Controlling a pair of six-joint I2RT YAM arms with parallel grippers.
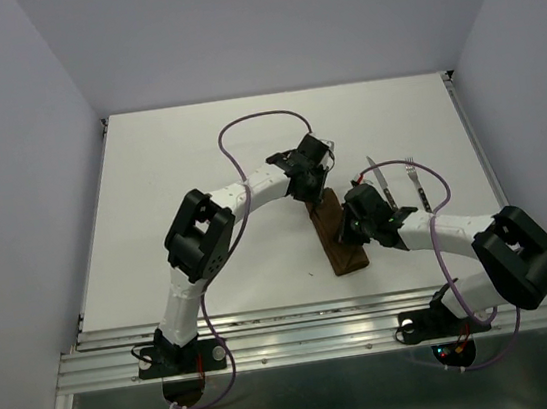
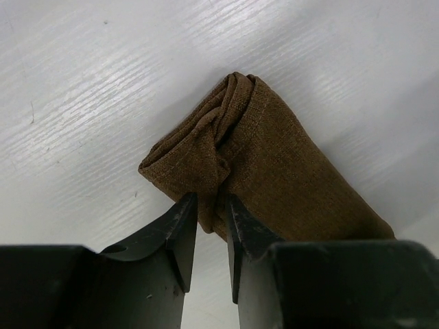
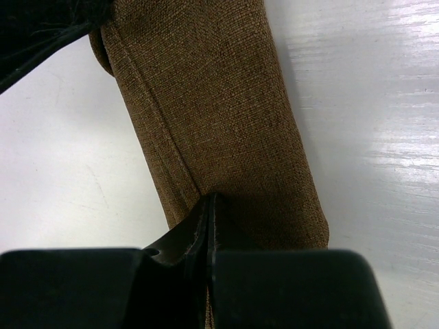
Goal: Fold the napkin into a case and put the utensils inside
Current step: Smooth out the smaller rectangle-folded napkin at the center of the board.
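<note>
The napkin point(image 1: 341, 246) lies folded into a narrow dark brown case point(image 3: 219, 103) in the middle of the white table. Its far end is bunched into folds point(image 2: 226, 130). My left gripper point(image 1: 315, 197) is at that far end. Its jaws stand a little apart point(image 2: 211, 202), with a small fold of the cloth hanging between the tips. My right gripper point(image 1: 355, 226) is over the strip's middle. It is shut point(image 3: 211, 200), and its tips rest on a crease of the cloth. The knife point(image 1: 382, 182) and the fork point(image 1: 416, 181) lie side by side just right of the napkin.
The utensils lie close behind my right wrist. Purple cables point(image 1: 243, 128) loop over the table point(image 1: 169, 178) above both arms. Grey walls stand on both sides, and a metal rail point(image 1: 310, 326) runs along the near edge. The left gripper's dark body fills the upper left corner of the right wrist view point(image 3: 41, 27).
</note>
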